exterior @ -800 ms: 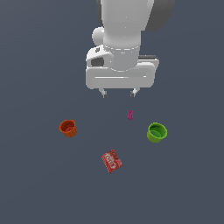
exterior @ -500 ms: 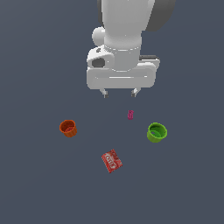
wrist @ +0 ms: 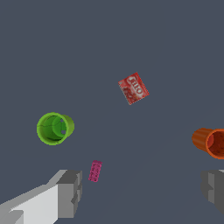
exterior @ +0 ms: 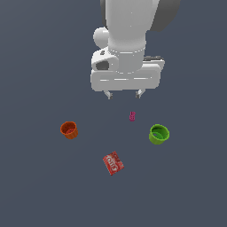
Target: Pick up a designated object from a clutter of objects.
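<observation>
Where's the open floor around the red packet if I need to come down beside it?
The red packet lies alone: bare surface between it and the orange-red cup, between it and the green cup, and all below it in the exterior view. Tightest spot is near the pink piece, under the open gripper.

The tabletop [exterior: 35,186] looks matt, smooth, dark grey. The red packet [exterior: 113,163] has a printed, paper-like face; the green cup [exterior: 158,134] and orange-red cup [exterior: 69,130] look like smooth plastic

A red packet [wrist: 133,88] lies apart from green cup [wrist: 54,128], orange-red cup [wrist: 211,142], pink piece [wrist: 95,170].
</observation>
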Available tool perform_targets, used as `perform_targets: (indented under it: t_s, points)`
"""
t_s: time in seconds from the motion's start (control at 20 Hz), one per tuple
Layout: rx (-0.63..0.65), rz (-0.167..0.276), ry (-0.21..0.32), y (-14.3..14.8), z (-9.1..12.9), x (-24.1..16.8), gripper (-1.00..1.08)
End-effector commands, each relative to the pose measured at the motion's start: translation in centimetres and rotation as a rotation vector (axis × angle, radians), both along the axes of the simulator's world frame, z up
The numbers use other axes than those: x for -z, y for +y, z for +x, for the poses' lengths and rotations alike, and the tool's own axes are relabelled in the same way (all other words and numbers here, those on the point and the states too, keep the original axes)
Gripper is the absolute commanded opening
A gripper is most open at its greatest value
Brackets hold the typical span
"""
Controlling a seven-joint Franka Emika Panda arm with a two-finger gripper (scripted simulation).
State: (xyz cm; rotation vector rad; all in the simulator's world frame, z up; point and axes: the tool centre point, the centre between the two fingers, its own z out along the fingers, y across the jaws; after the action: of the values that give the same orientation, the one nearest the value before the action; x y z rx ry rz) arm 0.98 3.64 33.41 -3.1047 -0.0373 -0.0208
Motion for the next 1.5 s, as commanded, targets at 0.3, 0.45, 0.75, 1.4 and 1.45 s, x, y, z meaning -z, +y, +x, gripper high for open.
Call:
perform_targets:
  t_s: [0.3, 0.45, 0.75, 1.4, 1.45]
  points:
    - [-0.023, -0.003, 0.000, -0.2, 1.0, 1.0, 1.00]
    - [-0.045, -0.006, 0.000, -0.3, 1.8, 1.9, 1.00]
    - [-0.109, -0.014, -0.001, -0.8, 4.3, 5.0, 1.00]
    - [-0.318, -0.032, 0.001, -2.4, 10.5, 16.3, 1.00]
    - [-0.334, -0.033, 0.001, -2.5, 10.8, 17.2, 1.00]
